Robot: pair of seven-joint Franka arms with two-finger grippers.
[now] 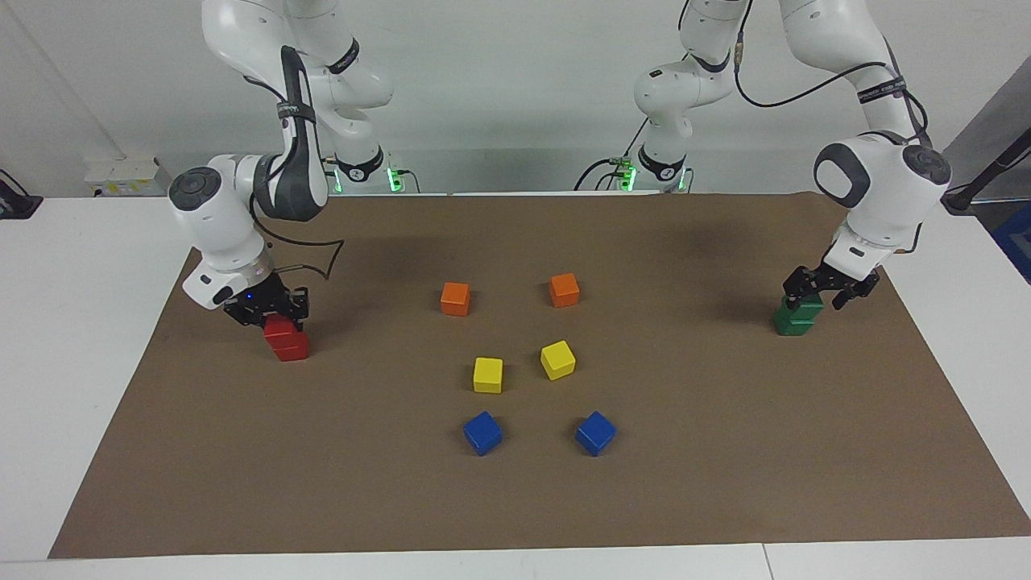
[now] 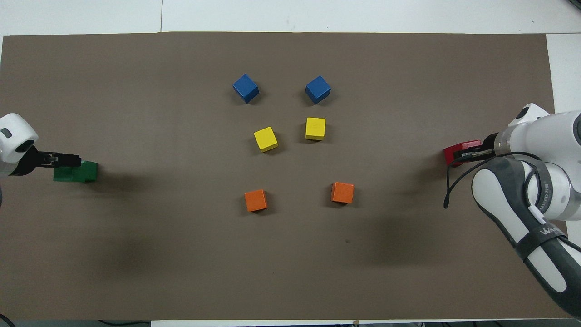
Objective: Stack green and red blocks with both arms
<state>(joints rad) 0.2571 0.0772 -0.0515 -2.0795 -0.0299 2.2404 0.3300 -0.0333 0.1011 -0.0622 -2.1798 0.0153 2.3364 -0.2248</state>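
- Green blocks [image 1: 797, 316]: two dark green cubes, one on the other, on the brown mat [image 1: 515, 499] at the left arm's end of the table. Edges look roughly flush; stack upright.
- Left gripper [image 1: 830, 293]: directly over the top green cube, fingers spread clear of its sides, no grip. The cube lies straight below the fingertips, so my reading is that a plain vertical lift clears it; any sideways drift risks nudging the top cube.
- Red blocks [image 1: 286, 338]: two bright red cubes stacked at the right arm's end of the table, about as near to the robots as the green pair. Top cube sits slightly askew on the lower one, judged from the facing view.
- Right gripper [image 1: 270, 316]: clamped on the top red cube, fingertips against its sides; cube appears seated on the lower one. Release looks like the step in hand here.
- Cubes have no long axis; approach direction is set by face alignment only.
- Each arm is nearer its own stack; no crossing needed.
- Between the stacks, mid-mat, well apart from both: orange cubes [image 1: 455, 298] nearest the robots, then yellow cubes [image 1: 487, 374], then blue cubes [image 1: 482, 432]. All single, untouched.
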